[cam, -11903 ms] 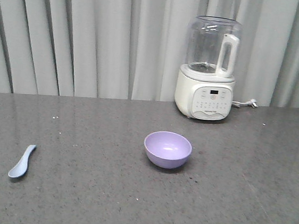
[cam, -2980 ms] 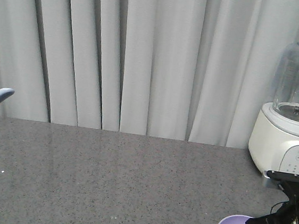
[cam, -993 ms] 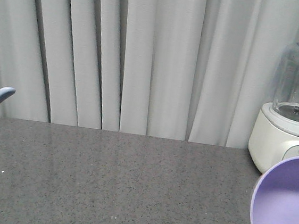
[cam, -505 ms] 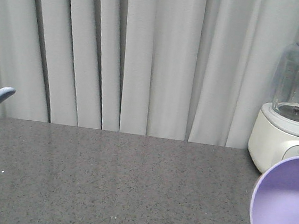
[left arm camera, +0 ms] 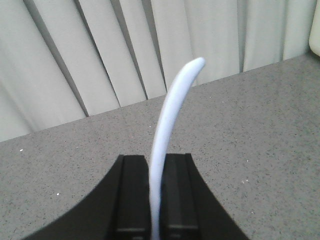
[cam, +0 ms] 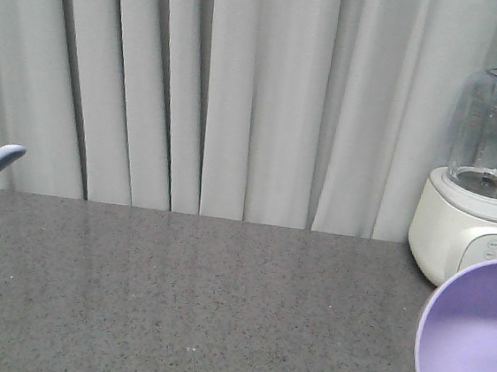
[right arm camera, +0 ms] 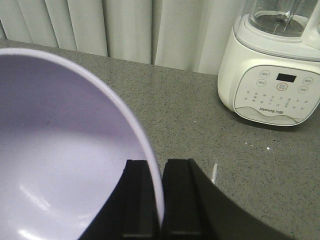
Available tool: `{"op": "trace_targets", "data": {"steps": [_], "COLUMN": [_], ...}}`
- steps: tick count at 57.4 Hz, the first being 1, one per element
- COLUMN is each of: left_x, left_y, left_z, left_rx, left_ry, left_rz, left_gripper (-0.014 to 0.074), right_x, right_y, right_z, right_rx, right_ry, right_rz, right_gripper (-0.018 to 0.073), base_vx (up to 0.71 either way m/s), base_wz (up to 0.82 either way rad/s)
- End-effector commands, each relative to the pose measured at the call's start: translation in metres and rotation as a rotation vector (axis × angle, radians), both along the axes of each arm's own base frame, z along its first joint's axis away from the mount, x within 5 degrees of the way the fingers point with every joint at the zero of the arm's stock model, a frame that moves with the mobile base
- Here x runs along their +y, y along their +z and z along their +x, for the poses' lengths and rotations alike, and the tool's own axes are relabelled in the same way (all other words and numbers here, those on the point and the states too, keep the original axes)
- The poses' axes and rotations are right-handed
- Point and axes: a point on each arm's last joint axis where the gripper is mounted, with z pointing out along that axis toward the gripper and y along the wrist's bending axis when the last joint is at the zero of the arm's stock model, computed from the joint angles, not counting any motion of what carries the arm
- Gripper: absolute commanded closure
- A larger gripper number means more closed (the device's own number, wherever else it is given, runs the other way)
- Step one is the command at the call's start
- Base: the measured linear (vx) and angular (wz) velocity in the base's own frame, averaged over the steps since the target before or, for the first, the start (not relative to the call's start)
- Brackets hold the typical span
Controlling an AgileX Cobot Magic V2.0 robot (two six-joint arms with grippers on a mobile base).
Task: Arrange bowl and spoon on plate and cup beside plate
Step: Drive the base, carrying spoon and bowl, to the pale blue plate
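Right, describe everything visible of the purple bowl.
The small round lavender-purple plastic bowl is smooth and matte, with a thin paler rim and an empty inside showing soft highlights. It is tilted steeply, its opening towards the front camera, low at the right before the white blender. The right end effector is shut on its rim, pinched between two black fingers. It looks raised off the grey speckled counter, though its underside is hidden; nothing else visibly touches it.

Left gripper [left arm camera: 157,162] is pinching the spoon [left arm camera: 172,100] handle between its two black fingers [left arm camera: 132,190], with the handle rising past the fingertips. Right gripper [right arm camera: 159,170] is clamping the bowl [right arm camera: 60,150] rim, one finger inside, one outside.
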Motion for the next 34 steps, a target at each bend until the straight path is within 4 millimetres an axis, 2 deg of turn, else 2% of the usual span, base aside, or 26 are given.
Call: {"op": "trace_targets", "data": {"steps": [1,34], "left_x": [-0.0001,0.0001], "left_y": [0.0143,0.0142], "left_z": [-0.0022,-0.0022], "left_rx": [-0.079,-0.077], "left_ry": [-0.033,-0.03], "left_rz": [-0.02,-0.019], "left_gripper": [0.0596,0.0596], "right_x": [-0.0007,-0.0007], "right_y": [0.0167,0.0166], "right_z": [0.0,0.0002], "right_rx": [-0.115,-0.114], "right_ry": [-0.014,-0.014], "right_rz": [0.008,0.009], "right_gripper": [0.0571,0.0571], "base_vx": [-0.11,-0.18], "base_wz": [-0.03,0.02]}}
